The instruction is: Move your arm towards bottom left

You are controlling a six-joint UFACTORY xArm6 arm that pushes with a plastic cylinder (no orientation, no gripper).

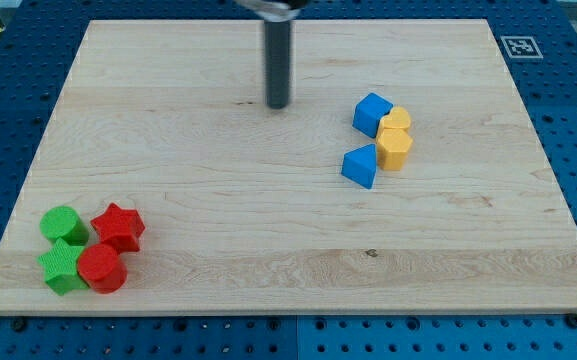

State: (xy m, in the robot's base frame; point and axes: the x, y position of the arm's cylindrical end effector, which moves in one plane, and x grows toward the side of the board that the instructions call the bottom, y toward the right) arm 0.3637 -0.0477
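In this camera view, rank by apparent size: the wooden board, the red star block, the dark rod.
1. Wooden board, by far the largest.
2. Dark rod, ending at my tip, above and left of the blue blocks.
3. Red star block, though it sits nearer the view's bottom, so this is unsure.

The pale wooden board (268, 220) carried two clusters: green cylinder (63, 224), green star (62, 266), red star (118, 226), red cylinder (101, 268) at seven o'clock; blue cube (372, 113), blue wedge (360, 165), two yellow blocks (394, 140) at two o'clock.
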